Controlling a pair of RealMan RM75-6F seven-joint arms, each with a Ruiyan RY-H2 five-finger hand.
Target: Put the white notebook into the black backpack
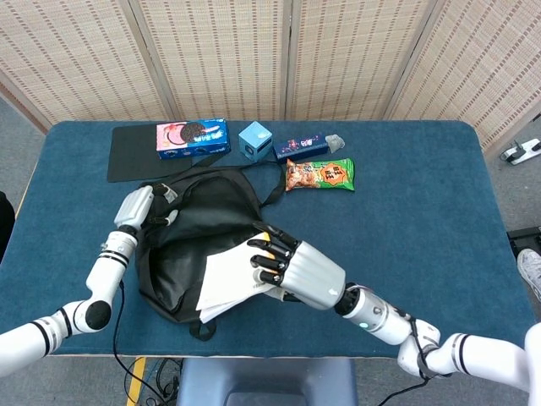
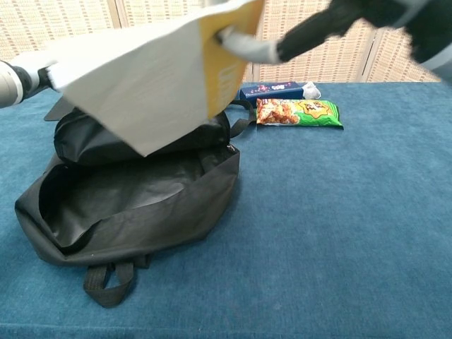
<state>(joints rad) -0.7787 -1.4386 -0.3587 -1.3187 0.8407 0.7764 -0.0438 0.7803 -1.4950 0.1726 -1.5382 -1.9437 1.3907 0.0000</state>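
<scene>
Right hand (image 1: 292, 269) fingers (image 1: 264, 254) clamp white notebook (image 1: 230, 280), held above open mouth of black backpack (image 1: 203, 222) on counter (image 1: 406, 220). Left hand (image 1: 139, 205) apparently grips upper flap, lifting it. Notebook not yet inside; lowering and release remain.

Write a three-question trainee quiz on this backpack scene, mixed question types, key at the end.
1. True or false: the white notebook lies flat on the table beside the snack bag.
2. Which robot hand holds the notebook? A) left B) right C) neither
3. Fill in: the left robot hand grips the black backpack's upper ____ to keep it open.

Key:
1. False; it is held above the open backpack.
2. B, the right robot hand.
3. flap
</scene>
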